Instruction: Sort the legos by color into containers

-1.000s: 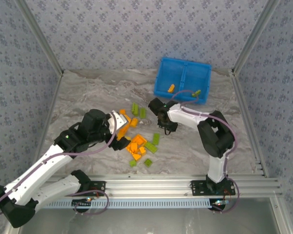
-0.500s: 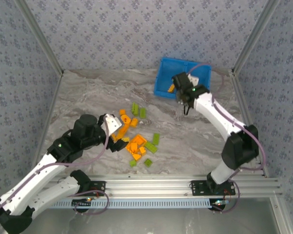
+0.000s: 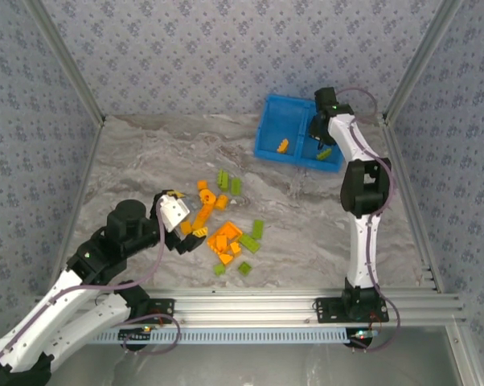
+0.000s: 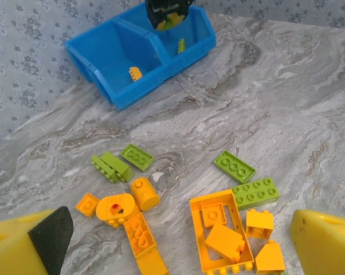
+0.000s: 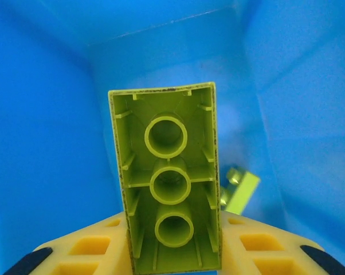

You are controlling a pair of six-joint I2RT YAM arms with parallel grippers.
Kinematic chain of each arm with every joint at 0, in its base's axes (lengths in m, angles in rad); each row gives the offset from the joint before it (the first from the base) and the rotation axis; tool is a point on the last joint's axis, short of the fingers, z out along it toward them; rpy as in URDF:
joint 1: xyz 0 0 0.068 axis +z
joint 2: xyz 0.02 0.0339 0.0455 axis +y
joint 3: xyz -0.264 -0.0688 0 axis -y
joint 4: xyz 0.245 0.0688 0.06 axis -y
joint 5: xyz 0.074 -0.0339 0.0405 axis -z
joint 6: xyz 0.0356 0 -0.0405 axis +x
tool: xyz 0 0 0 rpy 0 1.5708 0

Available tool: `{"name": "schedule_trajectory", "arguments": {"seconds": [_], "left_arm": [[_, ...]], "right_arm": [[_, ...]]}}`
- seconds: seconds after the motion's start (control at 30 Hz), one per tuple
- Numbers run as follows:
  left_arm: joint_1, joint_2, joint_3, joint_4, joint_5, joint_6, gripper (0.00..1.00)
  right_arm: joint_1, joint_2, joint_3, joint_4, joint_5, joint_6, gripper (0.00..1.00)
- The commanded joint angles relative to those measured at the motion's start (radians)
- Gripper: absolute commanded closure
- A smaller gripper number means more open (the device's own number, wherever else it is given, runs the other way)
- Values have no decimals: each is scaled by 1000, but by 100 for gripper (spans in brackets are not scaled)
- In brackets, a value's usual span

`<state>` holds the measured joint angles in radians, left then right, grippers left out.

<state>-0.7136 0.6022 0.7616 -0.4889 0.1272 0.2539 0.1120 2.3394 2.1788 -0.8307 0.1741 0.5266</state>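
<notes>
The blue bin [image 3: 264,129] stands at the back right, split into two compartments. My right gripper [image 3: 318,133] hangs in the right compartment, shut on a lime green brick [image 5: 168,183] held underside up between its yellow fingers [image 5: 258,246]. Another green brick [image 5: 241,192] lies on the floor below it. One orange brick [image 3: 282,145] lies in the left compartment. Loose orange and green legos are scattered mid-table around a large orange plate [image 3: 223,236]. My left gripper [image 3: 186,225] hovers open beside that pile, its fingers [image 4: 324,243] apart with nothing between them.
Green bricks [image 3: 230,183] lie at the pile's far side and others [image 3: 254,233] to its right. Patterned walls close in the table on three sides. Bare marbled tabletop [image 3: 145,161] stretches left of the bin and behind the pile.
My right arm has swung from the pile up to the bin's right compartment, carrying the green brick. My left arm has barely moved.
</notes>
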Motion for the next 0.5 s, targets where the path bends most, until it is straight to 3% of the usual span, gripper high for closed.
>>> {"name": "schedule_trajectory", "arguments": {"seconds": [0.0, 0.13, 0.23, 0.37, 0.47], "left_arm": [[7, -3, -12, 36, 9, 13, 1], [6, -2, -14, 35, 9, 18, 1], [8, 4, -21, 38, 5, 29, 1], [13, 51, -15, 35, -41, 16, 1], [2, 111, 9, 64, -65, -119, 1]], "right_arm": [[5, 52, 125, -136, -38, -3, 56], [1, 24, 166, -166, -44, -3, 44], [6, -54, 141, -173, -41, -11, 43], [16, -237, -133, -59, -114, 11, 43], [48, -424, -387, 48, -70, 7, 42]]}}
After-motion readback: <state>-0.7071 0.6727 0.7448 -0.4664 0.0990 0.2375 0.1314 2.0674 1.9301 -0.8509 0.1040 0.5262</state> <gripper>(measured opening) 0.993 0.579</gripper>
